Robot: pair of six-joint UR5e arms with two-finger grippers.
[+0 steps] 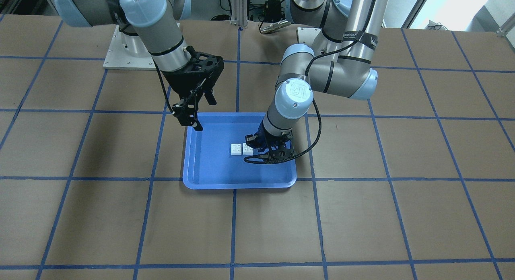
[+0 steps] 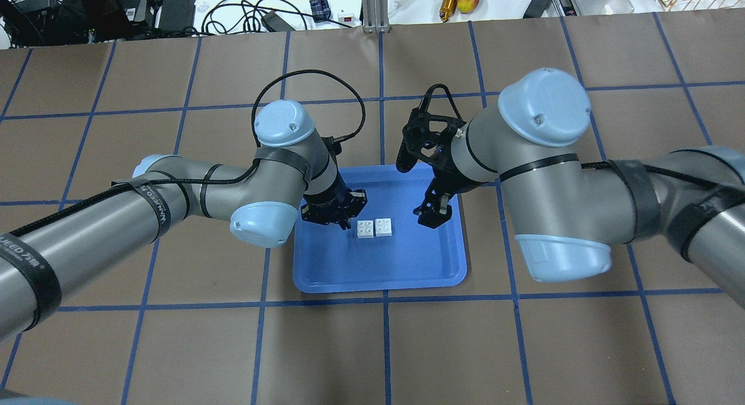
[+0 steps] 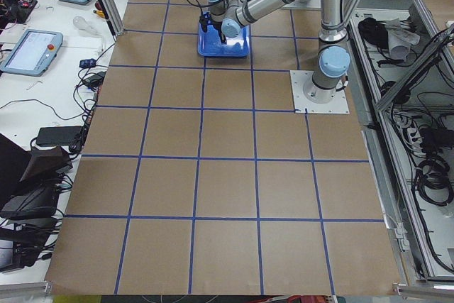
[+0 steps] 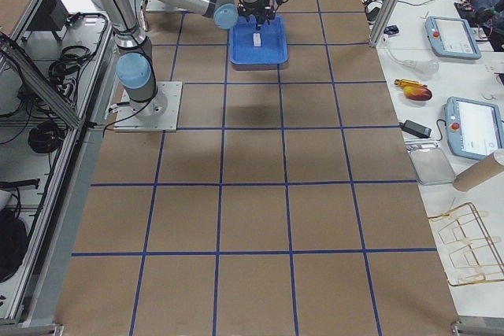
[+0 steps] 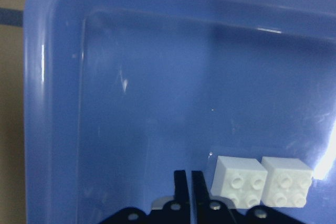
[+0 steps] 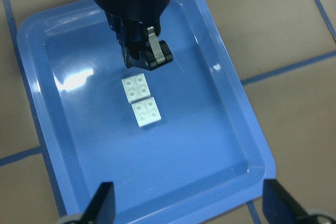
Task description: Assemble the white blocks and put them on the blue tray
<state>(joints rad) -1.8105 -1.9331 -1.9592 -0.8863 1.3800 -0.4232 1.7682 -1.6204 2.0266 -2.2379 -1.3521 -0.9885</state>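
The two white blocks (image 2: 374, 228) lie side by side and touching, studs up, on the floor of the blue tray (image 2: 378, 265). They also show in the front view (image 1: 242, 149), the left wrist view (image 5: 260, 182) and the right wrist view (image 6: 140, 99). My left gripper (image 2: 343, 216) is shut and empty. It is low in the tray, right beside the blocks, with its tips (image 5: 188, 182) just left of them. My right gripper (image 2: 420, 187) is wide open and empty, and it hovers above the tray's right side (image 6: 189, 205).
The tray (image 1: 217, 167) sits mid-table on brown paper with a blue tape grid. Both arms lean in over it from either side. Cables, tools and tablets lie on benches beyond the table's far edge (image 2: 407, 3).
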